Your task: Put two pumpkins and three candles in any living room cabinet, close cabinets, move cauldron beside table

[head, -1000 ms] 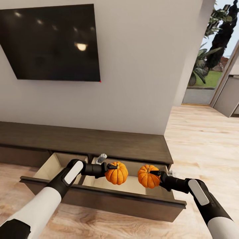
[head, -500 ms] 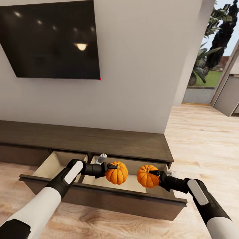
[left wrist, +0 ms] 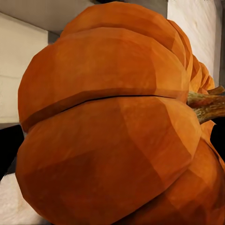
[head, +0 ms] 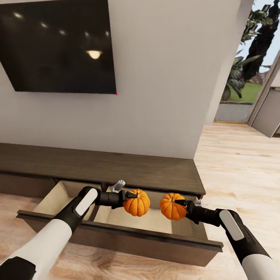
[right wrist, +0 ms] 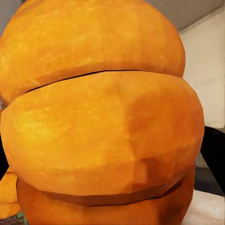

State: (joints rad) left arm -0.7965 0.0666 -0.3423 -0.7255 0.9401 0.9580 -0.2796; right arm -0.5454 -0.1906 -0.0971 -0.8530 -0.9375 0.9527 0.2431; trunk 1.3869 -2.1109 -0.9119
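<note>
A white living-room wall carries a dark TV (head: 58, 46), and below it runs the long brown cabinet (head: 97, 165) on a pale wood floor, with a garden doorway off to the right. One wide drawer (head: 124, 239) stands pulled out, its tan interior open to the arms.

The step in hand looks like stowing the pumpkins. The left gripper (head: 130, 196) is clamped on the left pumpkin (head: 137, 203), and the right gripper (head: 179, 203) is clamped on the right pumpkin (head: 173, 207); both fruits hang above the open drawer, near each other but apart. The pale object (head: 118, 185) behind the left wrist is part of the wrist itself.

Next, I judge, each arm needs to lower until its pumpkin rests on the drawer floor, then let go without knocking the other.

The head view gives the layout: drawer, both arms, spacing. The left wrist view adds the brown stem (left wrist: 206, 105) and the ribs close up; the right wrist view shows the mottled skin of its pumpkin (right wrist: 103, 122)
</note>
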